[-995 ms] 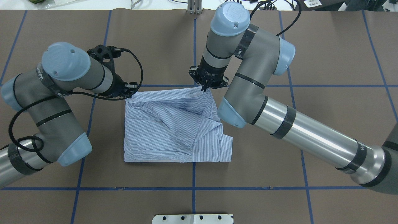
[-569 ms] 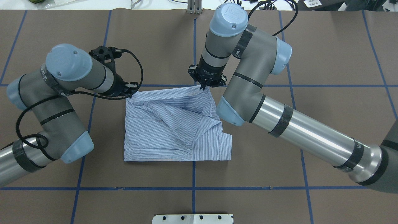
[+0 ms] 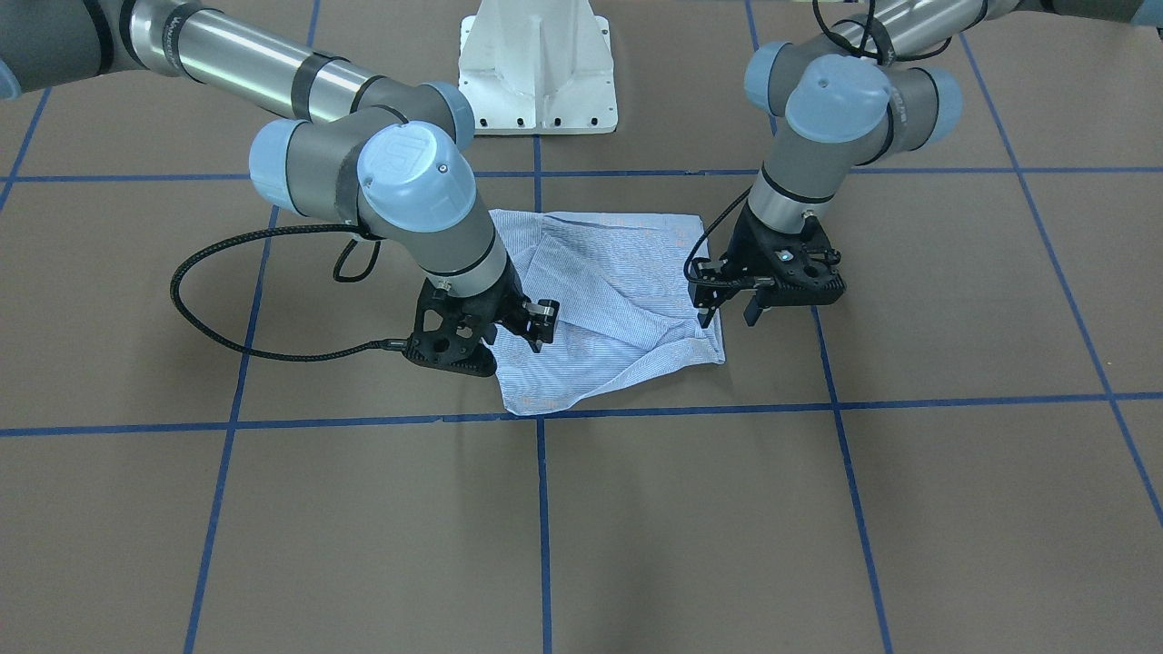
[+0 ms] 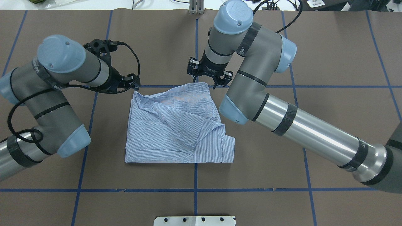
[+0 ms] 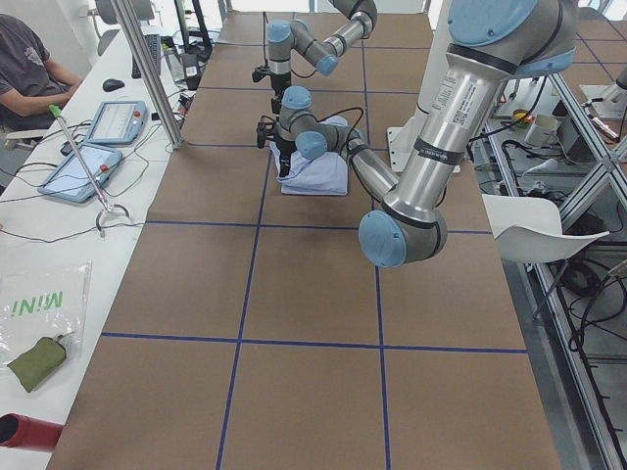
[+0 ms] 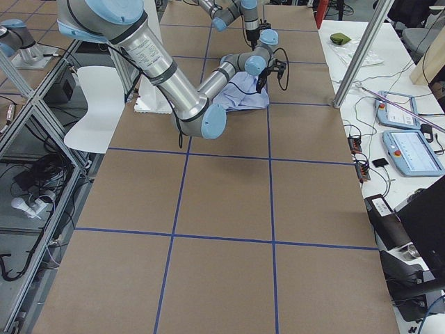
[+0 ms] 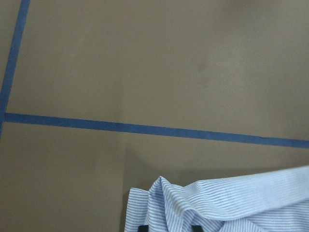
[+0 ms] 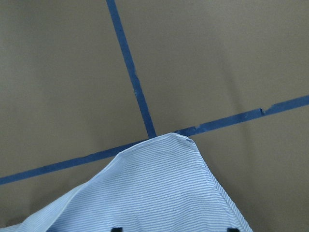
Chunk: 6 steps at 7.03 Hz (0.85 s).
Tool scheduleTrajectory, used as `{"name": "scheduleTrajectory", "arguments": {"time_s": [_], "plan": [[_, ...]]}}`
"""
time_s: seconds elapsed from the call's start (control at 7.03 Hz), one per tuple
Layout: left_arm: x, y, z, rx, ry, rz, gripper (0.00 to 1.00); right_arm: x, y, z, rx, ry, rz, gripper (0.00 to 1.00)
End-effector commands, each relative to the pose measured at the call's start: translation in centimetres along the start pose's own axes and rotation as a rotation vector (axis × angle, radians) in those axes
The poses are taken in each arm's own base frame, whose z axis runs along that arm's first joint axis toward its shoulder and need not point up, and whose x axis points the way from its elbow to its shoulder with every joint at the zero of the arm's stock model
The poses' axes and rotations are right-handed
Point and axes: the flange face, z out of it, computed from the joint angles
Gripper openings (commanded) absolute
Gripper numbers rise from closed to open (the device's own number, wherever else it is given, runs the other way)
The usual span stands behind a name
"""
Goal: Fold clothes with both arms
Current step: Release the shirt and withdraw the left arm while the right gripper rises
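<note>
At the left of the overhead view the left arm (image 4: 78, 70) bends in over the brown table (image 4: 267, 175), and the left gripper (image 4: 134, 84) hangs at the far left corner of the shirt (image 4: 169, 131). Its fingers (image 3: 705, 313) stand apart with nothing pinched. The left wrist camera shows the two black tips at the bottom edge of its picture, with the rumpled striped corner lying between and beyond them; whether they touch the cloth I cannot tell. The shirt lies in the middle of the table, folded into a rough square across the central blue tape line (image 4: 195, 179). Its near edge is straight and flat and its left edge runs fairly straight, while the far edge is loose and humps up toward the cross line of tape. Diagonal folds run over its top, and a narrower doubled flap sticks out at its near right corner. Right of the hump, the right gripper (image 4: 205, 80) points down over the far edge of the shirt, beside the tape crossing. Its fingers (image 3: 538, 334) are spread wide and hold nothing; the right wrist camera shows the tips far apart at the bottom of its picture, with a rounded fold of cloth beyond them. The right arm (image 4: 314, 131) stretches off to the lower right of the overhead view.
</note>
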Motion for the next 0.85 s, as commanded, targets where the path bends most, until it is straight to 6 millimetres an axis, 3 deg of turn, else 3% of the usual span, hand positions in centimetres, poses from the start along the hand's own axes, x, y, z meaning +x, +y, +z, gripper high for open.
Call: {"name": "scheduleTrajectory", "arguments": {"time_s": [0.0, 0.28, 0.57, 0.71], "plan": [[-1.7, -2.7, -1.8, 0.003, 0.004, -0.002, 1.0, -1.9, 2.0, -0.1, -0.015, -0.016, -0.018, 1.0], [-2.9, -3.9, -2.6, 0.021, -0.008, 0.035, 1.0, -2.8, 6.2, 4.1, 0.023, 0.025, -0.091, 1.0], [-4.6, -5.3, -3.3, 0.04, -0.027, 0.076, 1.0, -6.2, 6.3, 7.4, 0.04, 0.091, -0.174, 1.0], [-6.3, -6.4, -4.0, 0.048, -0.039, 0.094, 1.0, -7.0, 7.1, 8.9, 0.071, 0.117, -0.214, 1.0]]}}
